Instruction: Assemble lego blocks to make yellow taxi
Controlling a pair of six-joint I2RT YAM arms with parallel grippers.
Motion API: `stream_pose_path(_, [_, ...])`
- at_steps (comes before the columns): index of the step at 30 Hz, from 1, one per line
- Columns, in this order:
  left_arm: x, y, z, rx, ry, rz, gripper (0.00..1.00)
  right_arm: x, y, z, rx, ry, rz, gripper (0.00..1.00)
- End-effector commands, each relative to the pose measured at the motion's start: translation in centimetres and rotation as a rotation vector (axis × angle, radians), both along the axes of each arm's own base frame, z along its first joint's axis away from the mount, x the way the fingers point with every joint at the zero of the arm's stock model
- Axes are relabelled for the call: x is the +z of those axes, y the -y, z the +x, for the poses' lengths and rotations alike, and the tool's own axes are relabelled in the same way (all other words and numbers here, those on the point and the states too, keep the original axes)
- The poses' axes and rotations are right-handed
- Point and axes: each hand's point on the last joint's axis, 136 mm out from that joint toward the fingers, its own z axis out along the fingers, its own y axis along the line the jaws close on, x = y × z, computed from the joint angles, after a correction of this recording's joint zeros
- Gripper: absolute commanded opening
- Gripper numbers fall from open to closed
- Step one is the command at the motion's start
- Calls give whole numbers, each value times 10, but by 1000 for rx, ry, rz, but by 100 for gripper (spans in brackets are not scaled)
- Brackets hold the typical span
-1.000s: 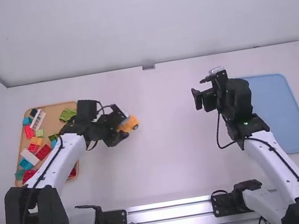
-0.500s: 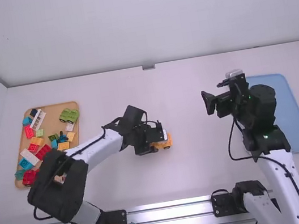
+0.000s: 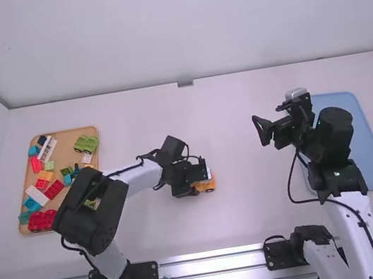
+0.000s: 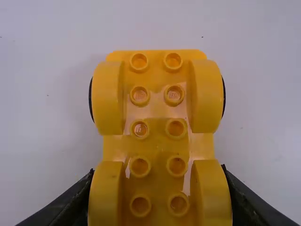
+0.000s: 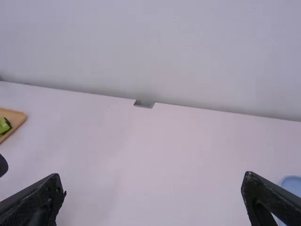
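Note:
At mid-table in the high view is my left gripper (image 3: 193, 187), with the orange-yellow car base (image 3: 209, 183) between its fingers and poking out to the right. The left wrist view has the yellow wheeled base (image 4: 158, 127) studs up, two rows of studs between its fenders; my left gripper (image 4: 159, 200) is shut on its near end, one finger against each side. My right gripper (image 3: 265, 130) stands over the table just left of the blue tray. In the right wrist view my right gripper (image 5: 153, 197) is open, its fingers wide apart with nothing between them.
A wooden tray (image 3: 64, 134) at the left holds several loose bricks, including a green piece (image 3: 86, 145) and a red one (image 3: 42, 221). The blue tray (image 3: 366, 145) lies at the right, partly behind the right arm. A wall bounds the table's far edge.
My left gripper has carried the yellow base from beside the wooden tray rightward and nearer the camera to mid-table. My right gripper has shifted slightly right.

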Motion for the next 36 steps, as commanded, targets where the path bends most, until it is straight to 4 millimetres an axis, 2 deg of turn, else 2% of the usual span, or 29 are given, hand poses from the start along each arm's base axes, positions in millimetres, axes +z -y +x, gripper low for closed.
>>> stream_pose_path(1, [-3,-3,-1,-4,-6,13,70,14,-7,3,29,29,2,99])
stream_pose_path(2, [-4,-4,-1,-2,-2,17,99,13,-9,5,37,31,-3,99])
stream_pose_path(5, [0,-5,7,43,4,28,99,12,-12,8,48,32,-2,99])
stream_pose_path(8, [15,-3,13,83,-2,22,99,12,-15,9,55,33,-2,99])
stream_pose_path(11, [48,-12,17,62,24,29,99,12,-18,11,67,37,-2,99])
stream_pose_path(12, [53,-14,19,68,33,34,99,12,-19,11,68,38,-2,99])
stream_pose_path(16, [100,-41,44,196,130,20,99,14,-22,11,77,47,-3,99])
stream_pose_path(19, [140,-77,68,375,217,-40,99,14,-21,11,74,47,-3,99])
stream_pose_path(20, [141,-79,69,386,221,-43,99,14,-21,11,75,47,-3,99])
stream_pose_path(21, [157,-101,82,505,249,-79,99,14,-21,11,71,49,-4,99])
stream_pose_path(22, [161,-109,86,552,254,-92,99,15,-20,11,70,51,-4,99])
stream_pose_path(23, [176,-134,98,703,266,-144,99,15,-20,11,70,52,-5,99])
stream_pose_path(24, [179,-140,100,739,266,-160,99,15,-20,12,70,53,-5,99])
stream_pose_path(26, [196,-183,115,1022,242,-268,99,15,-21,11,77,62,-19,99])
stream_pose_path(28, [199,-213,119,1212,199,-336,99,16,-22,12,82,70,-28,99])
stream_pose_path(31, [195,-263,115,1501,105,-417,99,19,-26,11,95,81,-27,99])
stream_pose_path(32, [193,-270,114,1544,89,-428,99,19,-27,11,98,83,-27,99])
stream_pose_path(34, [182,-302,110,1725,18,-475,99,21,-31,11,109,93,-28,99])
stream_pose_path(36, [172,-319,107,1818,-25,-490,99,22,-34,10,120,96,-28,99])
